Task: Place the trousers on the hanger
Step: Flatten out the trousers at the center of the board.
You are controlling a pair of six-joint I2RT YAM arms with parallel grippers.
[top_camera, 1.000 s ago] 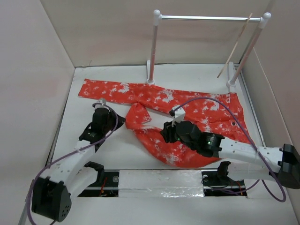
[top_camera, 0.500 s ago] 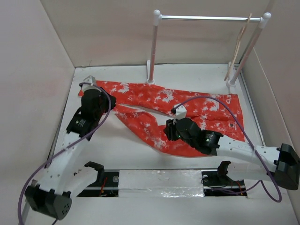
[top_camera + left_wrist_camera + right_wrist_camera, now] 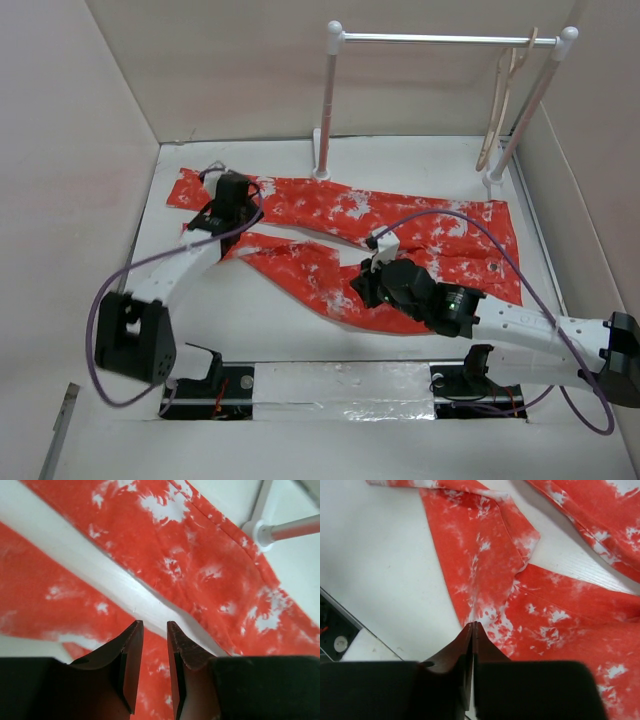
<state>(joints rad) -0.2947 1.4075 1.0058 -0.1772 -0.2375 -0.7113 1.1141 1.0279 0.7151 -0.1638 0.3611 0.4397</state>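
1. Left end effector (image 3: pixel 153 625) hovers released, gripping nothing, above the gap between the legs.
2. The trousers (image 3: pixel 330 205) lie spread on the table (image 3: pixel 250 320), not yet lifted.
3. Right end effector (image 3: pixel 471 626) is clenched at the near leg's edge; I cannot tell whether cloth is pinched.
4. The hanger (image 3: pixel 494 110) hangs bare on the rack (image 3: pixel 440 39); the hanging itself looks entirely undone.

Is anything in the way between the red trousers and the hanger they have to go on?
Nothing visible lies between them. The trousers lie flat on the table, and the hanger hangs above on the rack's rail, at its right end. Only the rack's right post stands close beside the hanger.
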